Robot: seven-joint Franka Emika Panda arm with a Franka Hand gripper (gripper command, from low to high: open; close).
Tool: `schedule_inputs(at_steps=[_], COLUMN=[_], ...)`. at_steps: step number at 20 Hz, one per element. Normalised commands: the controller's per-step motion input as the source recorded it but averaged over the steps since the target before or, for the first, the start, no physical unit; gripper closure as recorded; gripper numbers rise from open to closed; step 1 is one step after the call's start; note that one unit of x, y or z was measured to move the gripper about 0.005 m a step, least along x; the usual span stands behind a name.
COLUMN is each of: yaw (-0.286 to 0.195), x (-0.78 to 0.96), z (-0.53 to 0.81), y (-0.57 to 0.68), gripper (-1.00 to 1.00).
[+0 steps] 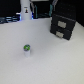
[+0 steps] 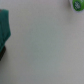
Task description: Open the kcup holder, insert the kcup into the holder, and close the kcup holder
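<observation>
The kcup is a tiny whitish pod with a green top, standing alone on the white table towards the exterior view's left. It also shows at the edge of the wrist view, close and cut off by the corner. The kcup holder is a black boxy drawer unit with pale handles at the back on the exterior view's right; its drawers look shut. My white arm with a blue glow stands at the back left, its gripper reaching out near the holder. Its fingers are too blurred to make out, though one shows in the wrist view.
A blurred teal shape with a dark patch below it, one of my fingers, sits at one edge of the wrist view. Dark clutter lines the far edge of the table behind the arm.
</observation>
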Motion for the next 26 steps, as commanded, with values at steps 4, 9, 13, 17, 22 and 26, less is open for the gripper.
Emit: schedule_inputs(at_steps=[4,9,13,17,22,26], yaw=[-0.11,-0.158,-0.207,-0.202,-0.187,-0.176], x=[-0.2,-0.22,-0.2,-0.19,-0.24,-0.28], z=[0.15,0.09,0.01,-0.04,-0.11,-0.17], y=[0.57,0.62,0.65,0.63,0.66,0.68], gripper=[-1.0,-1.0,-1.0,-1.0,-1.0,-1.0])
